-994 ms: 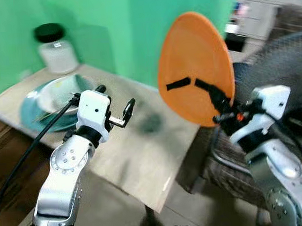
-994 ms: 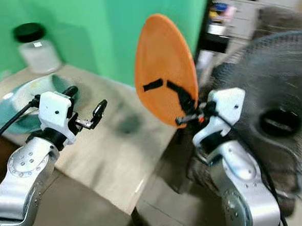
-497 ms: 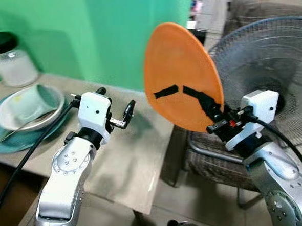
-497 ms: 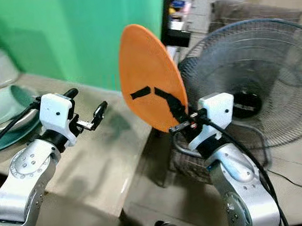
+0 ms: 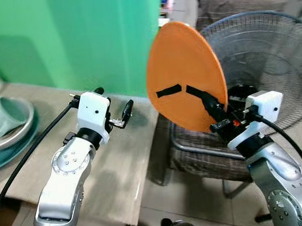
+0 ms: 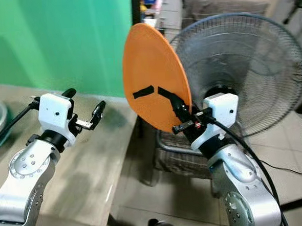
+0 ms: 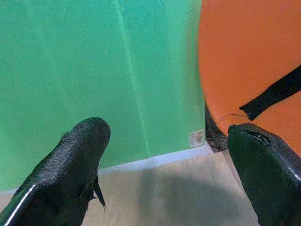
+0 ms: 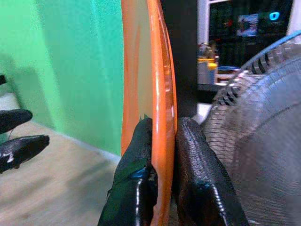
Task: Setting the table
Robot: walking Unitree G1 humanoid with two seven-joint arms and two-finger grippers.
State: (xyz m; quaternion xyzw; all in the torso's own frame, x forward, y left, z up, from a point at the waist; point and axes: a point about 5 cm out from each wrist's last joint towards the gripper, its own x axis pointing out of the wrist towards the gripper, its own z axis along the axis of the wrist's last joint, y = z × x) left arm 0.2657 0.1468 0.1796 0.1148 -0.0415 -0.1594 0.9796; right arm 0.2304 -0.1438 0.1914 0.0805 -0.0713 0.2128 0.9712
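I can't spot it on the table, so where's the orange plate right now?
The orange plate is held upright in the right gripper, in front of the fan, right of the table.

No legible text, label or number anywhere

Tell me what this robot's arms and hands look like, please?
Both arms are jointed silver metal with rounded segments dotted with small screws. Each wrist carries a boxy white housing, and a black cable runs back from it. The left hand and right hand each have two long black fingers, glossy and slightly textured. A small red-orange spot sits by the right wrist.
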